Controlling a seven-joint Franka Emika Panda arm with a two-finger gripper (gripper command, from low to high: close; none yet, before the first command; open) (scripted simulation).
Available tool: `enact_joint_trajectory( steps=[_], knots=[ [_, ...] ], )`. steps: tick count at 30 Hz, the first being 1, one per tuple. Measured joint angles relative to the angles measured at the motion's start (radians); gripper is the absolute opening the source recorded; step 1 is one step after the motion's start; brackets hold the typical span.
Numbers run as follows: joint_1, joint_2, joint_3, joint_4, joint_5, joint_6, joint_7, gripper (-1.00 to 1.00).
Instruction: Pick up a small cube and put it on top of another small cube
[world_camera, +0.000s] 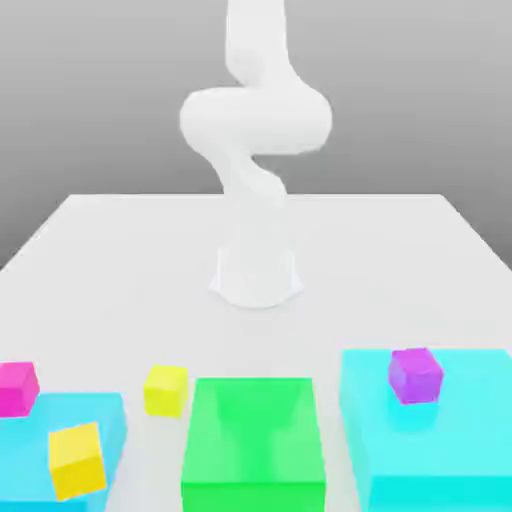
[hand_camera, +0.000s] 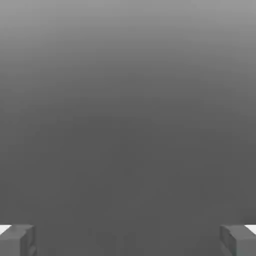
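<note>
- White tabletop (world_camera: 120, 260) under a plain grey backdrop; white robot arm (world_camera: 255, 130) rises from its base (world_camera: 258, 278) near the table's middle and curls upward out of the exterior view.
- Small bright lemon-yellow cube (world_camera: 165, 389) sits on the bare table, between the low cyan block (world_camera: 100, 420) on the exterior view's left and the big green block (world_camera: 254, 445) in the centre. Close to both; can't tell if it touches either.
- Small magenta-pink cube (world_camera: 17, 387) sits at the far left edge of the exterior view, at the back corner of that cyan block. Can't tell whether it rests on the block or on the table behind it.
- Lemon cube and magenta cube are apart, nothing stacked.
- Warmer golden-yellow cube (world_camera: 77, 460) sits tilted on top of the left cyan block.
- Purple-violet cube (world_camera: 415, 375) sits on the large cyan block (world_camera: 440, 440) at the exterior view's right.
- Gripper (hand_camera: 128, 242): in the hand view the two grey fingertips (hand_camera: 17, 240) sit at opposite edges, spread wide, nothing between them, only grey background beyond. Hand is released, holding nothing.
</note>
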Motion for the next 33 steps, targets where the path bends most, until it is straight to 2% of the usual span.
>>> enact_joint_trajectory(
  steps=[10, 19, 27, 33],
  knots=[
    [-0.16, 0.257, 0.034, -0.2, 0.065, 0.189, 0.391, 0.0],
    [-0.298, 0.483, 0.077, -0.376, 0.081, 0.358, 0.768, 0.0],
    [-0.41, 0.683, 0.075, -0.534, 0.008, 0.51, 1.166, 0.0],
    [-0.392, 0.888, 0.031, -0.521, -0.062, 0.677, 1.256, 0.0]
  ],
)
